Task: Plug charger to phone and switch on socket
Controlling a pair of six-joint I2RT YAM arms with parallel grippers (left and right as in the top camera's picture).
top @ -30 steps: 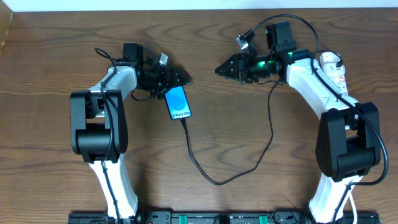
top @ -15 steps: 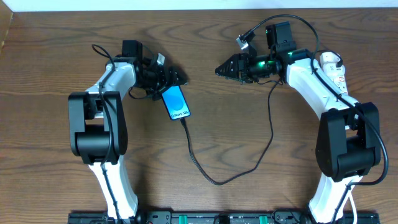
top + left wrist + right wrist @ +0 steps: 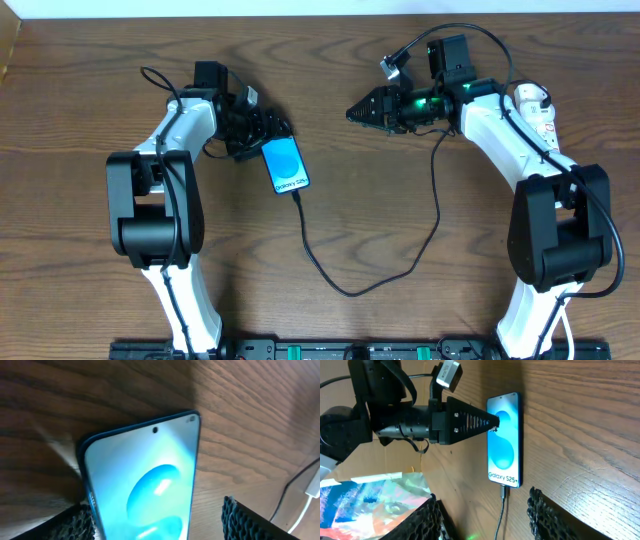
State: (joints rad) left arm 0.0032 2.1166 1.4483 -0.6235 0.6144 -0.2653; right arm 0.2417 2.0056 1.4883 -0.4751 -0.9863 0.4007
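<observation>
The phone (image 3: 287,166) lies flat on the table, its blue screen lit. The charger (image 3: 345,290) is a black cable plugged into the phone's lower end; it loops toward the front and runs up toward the right arm. My left gripper (image 3: 280,130) is open at the phone's top end. In the left wrist view the phone (image 3: 145,480) lies between the open fingers (image 3: 155,522). My right gripper (image 3: 353,113) is open and empty, to the right of the phone. The right wrist view shows the phone (image 3: 505,442) and the plugged cable (image 3: 501,505). The socket (image 3: 537,108) is partly hidden behind the right arm.
The wooden table's back edge (image 3: 320,14) runs close behind both arms. The cable loop lies between the two arm bases. A colourful crumpled sheet (image 3: 370,502) shows at the left of the right wrist view.
My left gripper has drawn back slightly to the left, away from the phone's top end. The phone, the cable and the right arm have not moved.
</observation>
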